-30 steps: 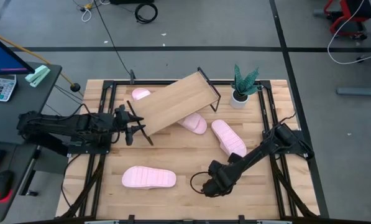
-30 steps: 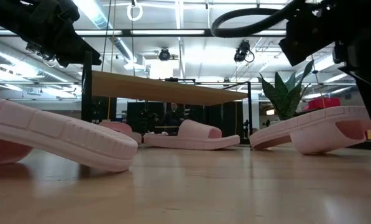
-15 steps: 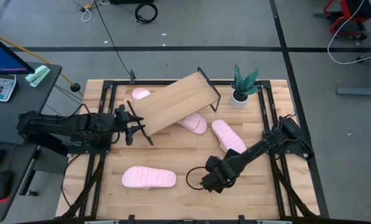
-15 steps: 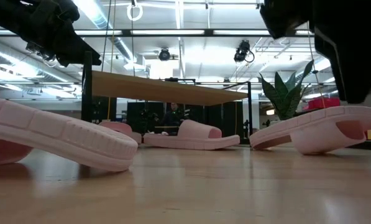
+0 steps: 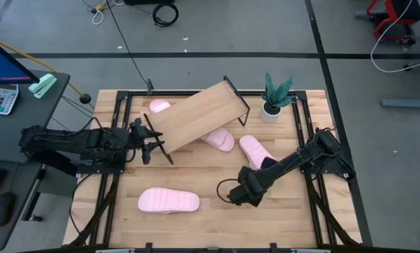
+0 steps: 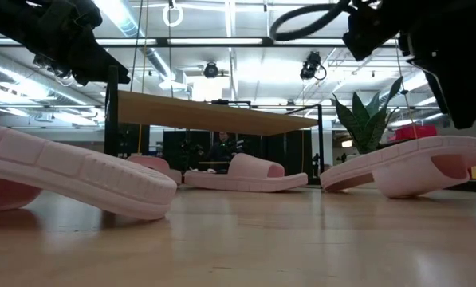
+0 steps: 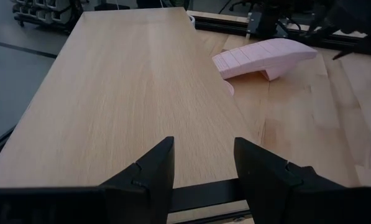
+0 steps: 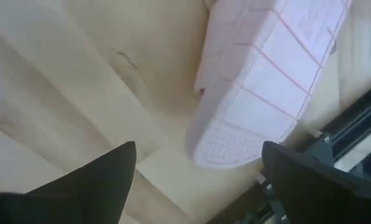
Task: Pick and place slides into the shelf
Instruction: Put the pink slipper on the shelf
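Observation:
The shelf (image 5: 195, 116), a slanted light-wood board on a thin black frame, stands at the table's far middle. One pale pink slide (image 5: 168, 201) lies near the front left. Another slide (image 5: 255, 152) lies right of centre, a third (image 5: 222, 140) sits partly under the shelf, and one more (image 5: 158, 106) peeks out behind the shelf's far left. My left gripper (image 5: 150, 145) is open at the shelf's near-left edge, its fingers (image 7: 154, 171) apart above the black edge bar (image 7: 204, 194). My right gripper (image 5: 243, 192) hangs open above bare table, just near of the right slide (image 8: 266, 81). My left gripper stands level at the shelf's near-left edge, one finger on either side of a stretch of board. I cannot tell whether they touch the board or the black bar below them.
A small potted plant (image 5: 275, 95) stands at the far right corner. Black frame rails (image 5: 307, 151) run along the table's left and right sides. Bare wood lies between the front slide and my right gripper. A desk with a calculator (image 5: 0, 98) is off the table's left.
My right gripper has risen and gone toward the table's far edge, closer to the slide right of centre. The slides and the shelf have stayed where they were.

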You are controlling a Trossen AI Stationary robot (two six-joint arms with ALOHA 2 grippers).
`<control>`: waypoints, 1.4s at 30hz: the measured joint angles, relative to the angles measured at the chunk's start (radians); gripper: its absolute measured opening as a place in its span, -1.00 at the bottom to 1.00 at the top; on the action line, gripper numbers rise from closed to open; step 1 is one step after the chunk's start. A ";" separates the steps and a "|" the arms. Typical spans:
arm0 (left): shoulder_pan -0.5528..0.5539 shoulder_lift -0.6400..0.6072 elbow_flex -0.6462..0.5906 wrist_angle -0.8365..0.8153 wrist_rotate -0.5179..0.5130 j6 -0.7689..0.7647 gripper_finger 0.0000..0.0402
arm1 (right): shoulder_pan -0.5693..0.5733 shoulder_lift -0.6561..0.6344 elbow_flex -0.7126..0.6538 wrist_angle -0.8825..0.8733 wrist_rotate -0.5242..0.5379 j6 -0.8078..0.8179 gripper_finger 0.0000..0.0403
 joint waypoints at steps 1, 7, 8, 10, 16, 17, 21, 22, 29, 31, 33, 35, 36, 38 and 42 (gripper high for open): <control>0.000 0.000 0.000 0.000 0.000 0.000 -0.14 | 0.002 0.000 0.000 0.004 0.000 -0.002 0.80; 0.000 0.000 0.000 0.000 0.000 0.000 -0.14 | 0.019 0.002 -0.028 0.060 -0.002 -0.001 0.96; 0.000 0.000 0.000 -0.001 0.000 0.000 -0.14 | 0.023 0.002 -0.039 0.060 -0.001 0.000 0.97; 0.000 0.000 0.000 -0.003 0.000 0.000 -0.14 | 0.027 0.002 -0.060 0.060 -0.001 0.008 0.97; 0.000 0.000 0.000 -0.005 0.000 0.004 -0.14 | 0.032 0.002 -0.118 0.061 0.003 0.005 0.95; 0.000 0.000 0.000 -0.006 0.000 0.003 -0.14 | 0.033 0.002 -0.129 0.064 0.010 0.001 0.96; -0.001 -0.001 0.000 -0.016 0.000 0.003 -0.14 | 0.034 0.002 -0.175 0.076 0.035 -0.009 0.98; -0.001 -0.001 0.001 -0.018 0.000 0.003 -0.14 | 0.035 0.002 -0.190 0.085 0.040 -0.009 0.98; -0.001 -0.001 0.001 -0.024 0.001 0.032 -0.14 | 0.034 0.002 -0.297 0.142 0.046 0.014 0.96; -0.001 -0.001 0.001 -0.024 0.001 0.042 -0.14 | 0.033 0.002 -0.319 0.142 0.047 0.025 0.91; 0.000 -0.001 0.001 -0.024 0.001 0.042 -0.14 | 0.033 0.002 -0.333 0.136 0.048 0.029 0.80; 0.000 -0.001 0.001 -0.025 0.001 0.042 -0.14 | 0.033 0.002 -0.340 0.134 0.046 0.045 0.60; 0.000 -0.001 0.001 -0.025 0.001 0.042 -0.14 | 0.034 0.002 -0.340 0.132 0.045 0.045 0.48; 0.000 -0.001 0.001 -0.025 0.001 0.043 -0.14 | 0.034 0.002 -0.340 0.133 0.041 0.046 0.15; 0.000 -0.001 0.001 -0.025 0.001 0.043 -0.14 | 0.037 0.002 -0.319 0.121 0.019 0.019 -0.62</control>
